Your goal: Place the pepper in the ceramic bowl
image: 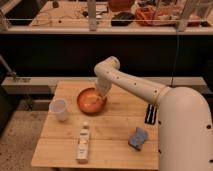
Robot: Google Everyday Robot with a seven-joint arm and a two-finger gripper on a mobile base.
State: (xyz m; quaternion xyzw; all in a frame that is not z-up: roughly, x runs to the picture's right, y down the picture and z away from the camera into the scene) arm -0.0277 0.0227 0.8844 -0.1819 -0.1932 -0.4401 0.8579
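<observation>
Hanging the gripper (102, 93) low over the ceramic bowl (89, 103), at its 2 o'clock rim, with fingers drawn together. Failing to pick out the pepper. Seeing none lying loose on the worktop (115, 125), so probably either pinched at the fingers or resting inside the bowl and blending with the glaze; not able to tell which.

Risking, if carrying it, a release too near the rim, sending the pepper rolling over the edge towards 3 o'clock. Risking also a press of the wrist on that rim, tipping or sliding the bowl. Risking a lift with fingers shut, dragging the pepper out.

Counting on the worktop:
- one bowl at 11 o'clock
- one white cup (59, 109) at 9 o'clock
- one white bottle (83, 144) at 7 o'clock
- one blue sponge (138, 138) at 4 o'clock
- one gripper
- no pepper in plain sight
</observation>
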